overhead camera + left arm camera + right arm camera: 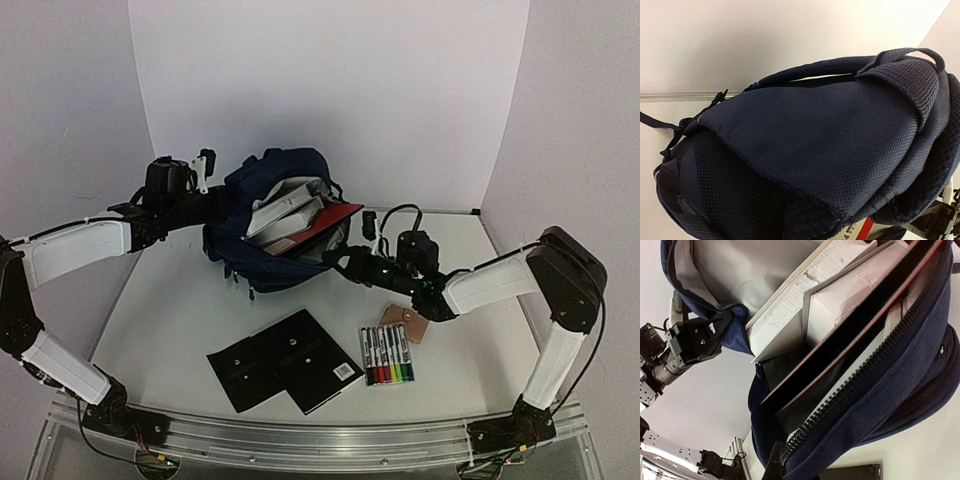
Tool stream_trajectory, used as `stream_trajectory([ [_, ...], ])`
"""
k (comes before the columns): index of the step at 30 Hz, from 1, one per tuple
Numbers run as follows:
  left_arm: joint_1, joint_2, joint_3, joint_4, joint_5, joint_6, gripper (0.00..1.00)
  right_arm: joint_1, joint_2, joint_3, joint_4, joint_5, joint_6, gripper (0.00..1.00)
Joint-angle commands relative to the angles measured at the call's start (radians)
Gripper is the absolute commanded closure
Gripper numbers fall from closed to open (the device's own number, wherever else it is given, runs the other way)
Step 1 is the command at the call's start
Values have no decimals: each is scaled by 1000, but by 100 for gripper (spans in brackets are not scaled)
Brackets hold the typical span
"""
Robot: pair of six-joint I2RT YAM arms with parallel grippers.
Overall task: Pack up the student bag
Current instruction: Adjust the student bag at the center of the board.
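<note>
The student bag (pixel 262 205), navy blue with a grey lining, stands at the back middle of the table with its mouth open towards the right. White books (pixel 285 212) and a red-covered book (pixel 325 225) stick out of it. My left gripper (pixel 212 212) is pressed against the bag's left side. Its fingers are hidden in the mesh back panel (pixel 830 140), which bunches at the jaws. My right gripper (pixel 350 262) is shut on the zipper rim (pixel 850 405) at the lower edge of the opening. One dark finger (pixel 771 465) shows beside the zipper.
Two black notebooks (pixel 285 362) lie at the front middle. A pack of coloured markers (pixel 387 355) and a small brown pouch (pixel 406 322) lie to their right, under my right forearm. White walls close in the back and sides.
</note>
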Motion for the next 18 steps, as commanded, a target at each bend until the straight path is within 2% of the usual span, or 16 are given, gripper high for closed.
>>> stream_trajectory([
  [1, 98, 30, -30, -103, -165, -74, 100, -6, -8, -106, 368, -158, 66, 100],
  [3, 98, 34, -29, -95, -132, -71, 100, -6, 4, -120, 398, -151, 84, 100],
  [5, 98, 36, -42, -46, -27, -29, 100, -6, 10, -120, 377, -131, 92, 96],
  [8, 98, 38, -64, 42, 215, 36, 100, -5, -13, -111, 256, -63, 42, 66],
  [10, 95, 43, -59, 67, 392, 45, 100, 1, -44, -99, 127, -2, -27, 52],
  [13, 78, 56, -32, 85, 539, 21, 100, 12, -95, -77, -5, 51, -137, 36],
  [15, 57, 68, 2, 69, 590, 23, 100, 26, -110, -48, -71, 48, -190, 31],
  [18, 21, 98, 59, 18, 632, 42, 100, 71, -103, 21, -149, 34, -276, 29],
])
